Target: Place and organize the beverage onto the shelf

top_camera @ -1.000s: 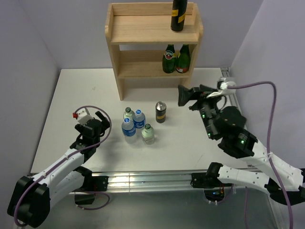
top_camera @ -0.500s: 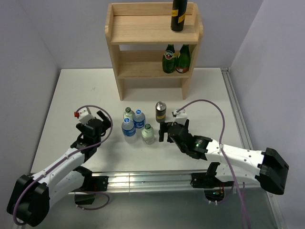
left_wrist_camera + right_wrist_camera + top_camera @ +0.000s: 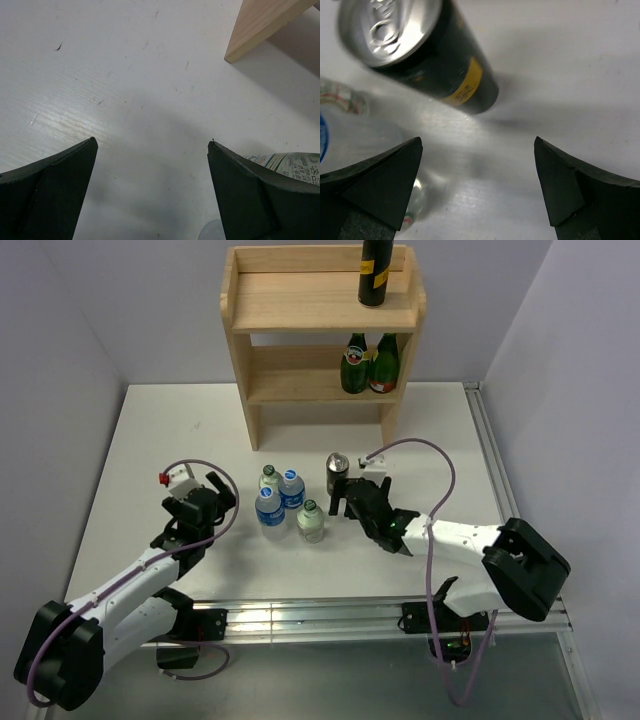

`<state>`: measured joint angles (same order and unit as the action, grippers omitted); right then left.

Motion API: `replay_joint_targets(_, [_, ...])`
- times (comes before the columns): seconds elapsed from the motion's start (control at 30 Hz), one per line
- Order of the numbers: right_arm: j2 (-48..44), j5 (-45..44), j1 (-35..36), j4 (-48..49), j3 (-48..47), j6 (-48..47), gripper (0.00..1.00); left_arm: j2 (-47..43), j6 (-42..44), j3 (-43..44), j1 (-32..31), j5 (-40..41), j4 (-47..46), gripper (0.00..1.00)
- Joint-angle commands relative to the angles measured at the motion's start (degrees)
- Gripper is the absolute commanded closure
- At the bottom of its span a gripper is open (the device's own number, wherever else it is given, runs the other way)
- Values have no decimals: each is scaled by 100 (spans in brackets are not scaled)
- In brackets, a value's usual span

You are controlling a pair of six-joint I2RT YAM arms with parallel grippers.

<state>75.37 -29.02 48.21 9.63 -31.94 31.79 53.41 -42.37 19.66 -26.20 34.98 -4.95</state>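
At lower left, the left gripper spreads its fingers wide over the bare white table, holding nothing. At frame centre, 4 clear plastic drinks bunch together: 2 green-capped bottles and 2 water bottles. Just to their right stands 1 dark metal can. A second can sits by the right rail of the pale wooden shelf, at top centre. 2 green glass bottles fill the lower tier's right end, and both tiers are open leftward. The right gripper, fingers wide and empty, sits just beside the table can.
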Motion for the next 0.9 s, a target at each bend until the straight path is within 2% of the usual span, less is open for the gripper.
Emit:
replay_joint_targets(0.0, [223,19,-381,715,-329,-199,0,47,106,240,-52,167,-120,1])
replay_joint_targets(0.33, [1461,89,-531,1296,-1086,-419,0,187,124,328,-96,211,-111,1])
replay_joint_targets(0.63, [2147,-113,-523,1516,-1455,-621,2,82,115,284,-123,255,-120,1])
replay_joint_targets(0.7, [2244,-183,-531,1612,-1455,-657,5,73,115,275,-123,263,-120,1])
replay_joint_targets(0.8, [2359,-359,-531,1726,-1446,-692,16,82,124,275,-131,272,-120,1])
replay_joint_targets(0.87, [2394,-403,-531,1762,-1464,-753,32,100,115,293,-131,272,-111,1])
